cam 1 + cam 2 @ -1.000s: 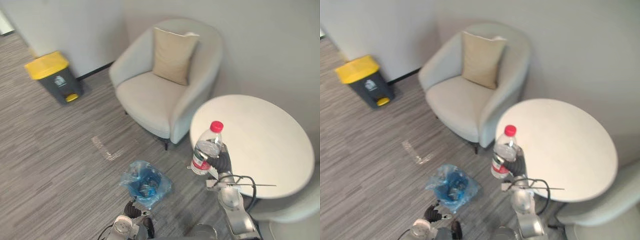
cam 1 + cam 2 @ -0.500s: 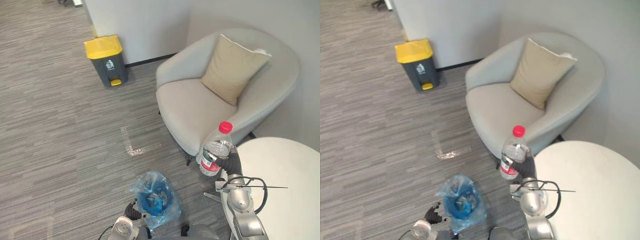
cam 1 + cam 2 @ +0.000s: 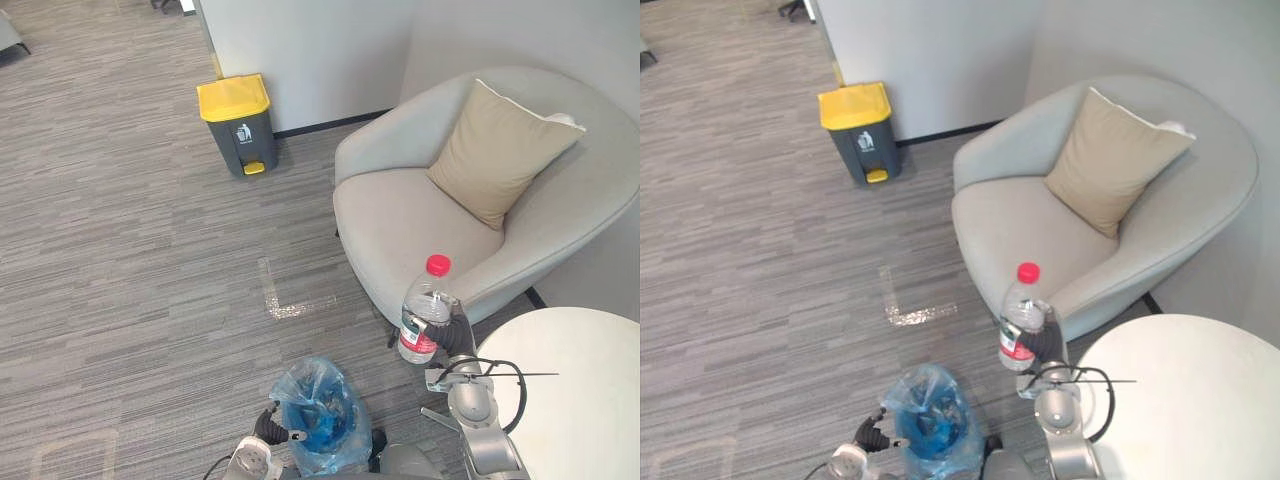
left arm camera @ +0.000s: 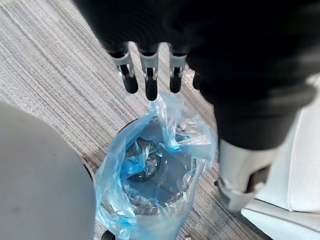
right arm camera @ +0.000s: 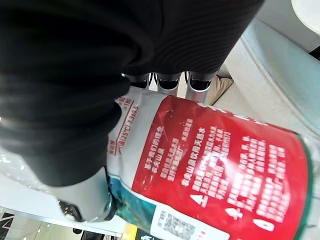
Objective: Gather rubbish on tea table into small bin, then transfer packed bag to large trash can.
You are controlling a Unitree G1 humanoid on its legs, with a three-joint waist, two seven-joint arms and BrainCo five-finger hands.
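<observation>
Right hand (image 3: 453,336): fingers and thumb wrapped round the body of the water bottle (image 3: 422,318), gripping at the label so the weight hangs below the grip and the bottle rides upright.
Bottle: red cap on top, clear and apparently empty; held in the air off the edge of the worktop (image 3: 585,400), in front of the armchair (image 3: 420,225).
Left hand (image 4: 149,75): fingers straight and relaxed, holding nothing, poised just over the bag's rim, probably to steady or spread the opening.
Small bin (image 3: 314,422): on the floor between the two hands, lined with a blue bag that gapes upward to receive rubbish; some already lies inside.
Large trash can (image 3: 238,124): yellow-lidded, by the wall, well apart; likely for the later bag transfer.
Step in hand: carrying the bottle across to drop in the bin.
</observation>
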